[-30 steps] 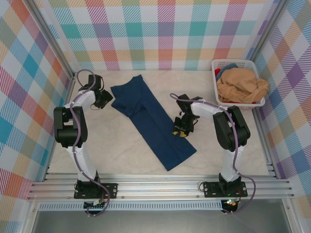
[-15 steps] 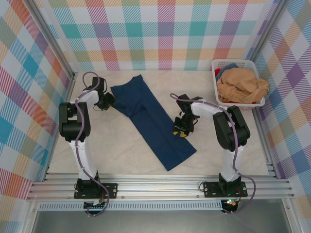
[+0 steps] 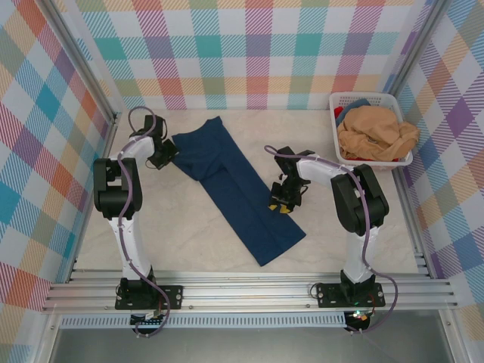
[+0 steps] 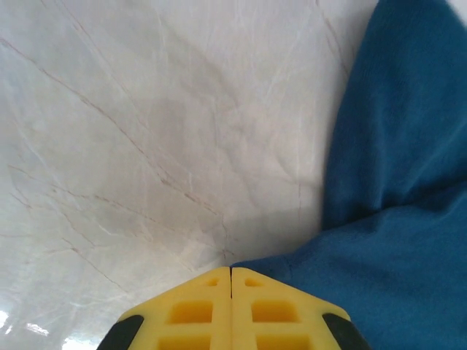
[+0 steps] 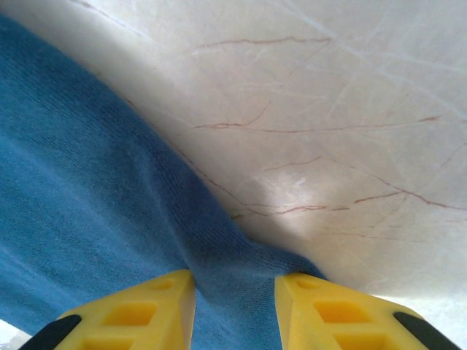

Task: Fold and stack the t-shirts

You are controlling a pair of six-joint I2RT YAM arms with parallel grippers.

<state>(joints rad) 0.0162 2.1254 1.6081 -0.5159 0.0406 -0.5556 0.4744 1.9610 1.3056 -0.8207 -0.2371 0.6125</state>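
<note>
We saw the left gripper (image 4: 231, 271) closed, the navy t-shirt (image 4: 408, 219) touching its tips, hold unclear; the right gripper (image 5: 235, 275) stood partly open, that shirt's fold between its fingers (image 5: 139, 306).

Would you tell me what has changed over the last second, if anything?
The left arm swung its elbow rightward, and the left gripper crept slightly farther away beside the navy shirt's left edge. The left gripper closed there. The right gripper, the shirt and the basket stayed put.
</note>
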